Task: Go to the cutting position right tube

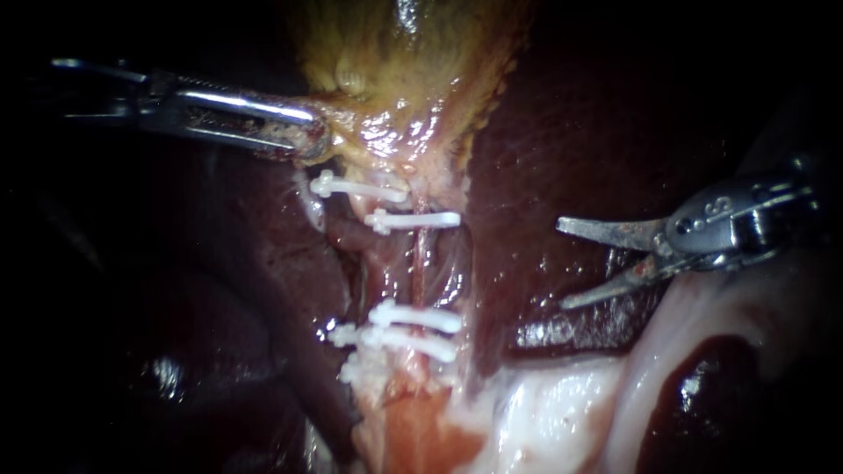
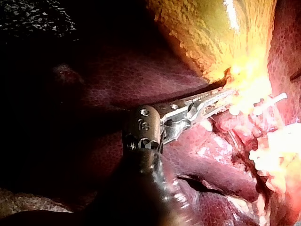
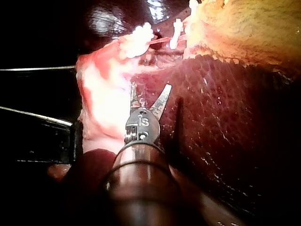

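A thin reddish tube (image 1: pixel 421 263) runs down the middle, with white clips above (image 1: pixel 413 219) and below (image 1: pixel 417 316) a bare stretch. A second clipped strand lies just to its left. My right instrument (image 1: pixel 562 265) comes in from the right with two curved blades standing open over the liver (image 1: pixel 571 132), well to the right of the tube and touching nothing. In the right wrist view its blades (image 3: pixel 150 87) gape, with the clips (image 3: pixel 176 30) far ahead. My left instrument (image 1: pixel 303 140) is shut on the neck of the yellow gallbladder (image 1: pixel 404 61); its jaws (image 2: pixel 221 96) bite the yellow tissue.
Pale white and pink tissue (image 1: pixel 562 412) spreads below the clips and under the right instrument. Dark liver (image 1: pixel 219 290) fills the left side. A glistening wet patch (image 1: pixel 571 329) lies just under the right blades.
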Tool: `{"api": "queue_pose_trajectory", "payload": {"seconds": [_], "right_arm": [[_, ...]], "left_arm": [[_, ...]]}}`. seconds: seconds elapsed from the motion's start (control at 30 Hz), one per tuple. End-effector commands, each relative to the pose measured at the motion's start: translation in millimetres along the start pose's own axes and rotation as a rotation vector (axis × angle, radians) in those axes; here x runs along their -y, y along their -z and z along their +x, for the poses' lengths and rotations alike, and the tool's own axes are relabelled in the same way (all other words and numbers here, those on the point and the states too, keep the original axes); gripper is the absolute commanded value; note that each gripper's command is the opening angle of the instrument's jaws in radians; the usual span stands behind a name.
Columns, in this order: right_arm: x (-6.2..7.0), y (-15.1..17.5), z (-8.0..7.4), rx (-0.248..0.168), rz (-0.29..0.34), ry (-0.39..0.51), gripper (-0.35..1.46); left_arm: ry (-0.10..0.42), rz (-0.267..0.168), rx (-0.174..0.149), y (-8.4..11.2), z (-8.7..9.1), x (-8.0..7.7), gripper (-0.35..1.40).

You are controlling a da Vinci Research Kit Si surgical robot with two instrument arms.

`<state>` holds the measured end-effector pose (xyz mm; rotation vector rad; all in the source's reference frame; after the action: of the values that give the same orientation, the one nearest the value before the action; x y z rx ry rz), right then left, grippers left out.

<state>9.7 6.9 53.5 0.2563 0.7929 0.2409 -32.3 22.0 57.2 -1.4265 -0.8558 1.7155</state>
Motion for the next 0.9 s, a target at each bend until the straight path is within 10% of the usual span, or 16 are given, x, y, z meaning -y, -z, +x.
{"api": "queue_pose_trajectory", "payload": {"seconds": [0.03, 0.5, 0.9], "right_arm": [[0.0, 0.0, 0.0, 0.000, 0.001, 0.000, 1.43], [0.0, -0.5, 0.5, 0.000, 0.007, -0.004, 1.43], [-1.6, -1.9, 5.3, -0.002, 0.198, -0.171, 1.40]], "left_arm": [[0.001, -0.001, 0.000, 0.2, 0.2, -0.1, -0.35], [0.015, 0.009, -0.022, 8.5, 4.4, -3.5, -0.35], [0.015, 0.017, -0.025, 8.5, 4.1, -3.6, -0.35]]}}
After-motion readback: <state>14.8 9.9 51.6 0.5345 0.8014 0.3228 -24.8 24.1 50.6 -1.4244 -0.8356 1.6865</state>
